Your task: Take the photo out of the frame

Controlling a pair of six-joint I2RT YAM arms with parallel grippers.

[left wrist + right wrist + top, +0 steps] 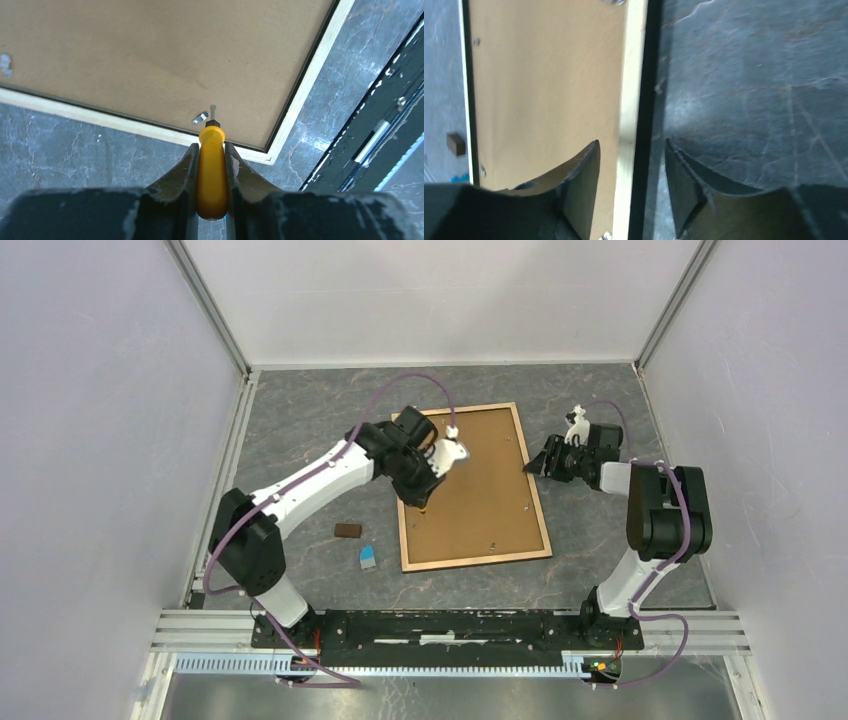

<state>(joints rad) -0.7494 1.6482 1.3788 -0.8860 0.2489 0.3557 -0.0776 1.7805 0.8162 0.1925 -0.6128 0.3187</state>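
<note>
The frame (490, 490) lies face down on the grey table, with its brown backing board and light wood rim up. The photo is hidden under the board. My left gripper (424, 498) is over the frame's left edge, shut on a yellow-handled screwdriver (212, 175). The screwdriver's tip is at a small metal tab (200, 118) on the board (150, 55) near the rim. My right gripper (532, 466) is open, and its jaws straddle the frame's right rim (631, 75), one finger over the board (544, 75), the other over the table.
A small brown block (348, 531) and a small blue-and-white object (368, 558) lie on the table left of the frame's near corner. The block also shows in the right wrist view (456, 144). White walls enclose the table on three sides.
</note>
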